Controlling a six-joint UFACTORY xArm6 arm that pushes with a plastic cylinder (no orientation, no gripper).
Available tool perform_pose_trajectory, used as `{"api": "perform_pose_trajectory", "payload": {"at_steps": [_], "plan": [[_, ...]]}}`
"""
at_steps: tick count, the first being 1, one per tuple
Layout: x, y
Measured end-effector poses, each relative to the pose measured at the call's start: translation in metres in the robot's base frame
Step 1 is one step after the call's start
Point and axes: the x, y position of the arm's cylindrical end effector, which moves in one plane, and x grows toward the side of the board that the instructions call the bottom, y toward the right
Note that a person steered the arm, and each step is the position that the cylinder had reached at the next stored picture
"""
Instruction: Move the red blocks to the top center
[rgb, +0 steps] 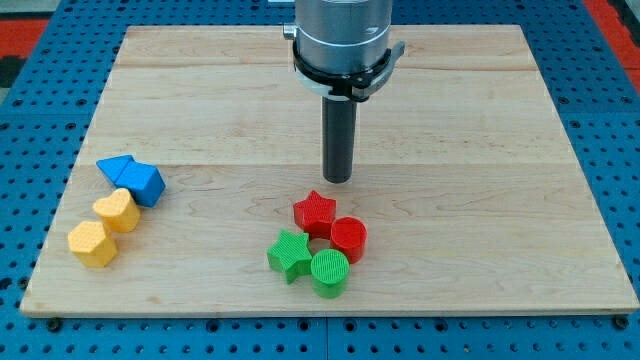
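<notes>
My tip (338, 179) sits on the counter (200, 100) near its middle, just behind the red star (315, 212), not touching. No hand on this rod. Red cylinder (349, 239) touches the star toward the bottom edge, clustered with green star (290, 255) and green cylinder (330, 272). Blue blocks (133, 178) and yellow blocks (105, 227) near the left edge.

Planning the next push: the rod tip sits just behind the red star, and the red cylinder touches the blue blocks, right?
Not quite. My tip does sit just behind the red star, but the red cylinder touches the green cylinder, not the blue blocks, as the camera view shows.
</notes>
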Motion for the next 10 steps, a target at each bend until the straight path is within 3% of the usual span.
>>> {"api": "perform_pose_trajectory", "payload": {"at_steps": [2,3,4,5,6,7,8,10], "plan": [[-0.003,0.004],[-0.038,0.04],[-0.032,0.16],[0.072,0.171],[0.157,0.129],[0.157,0.129],[0.156,0.082],[0.156,0.059]]}}
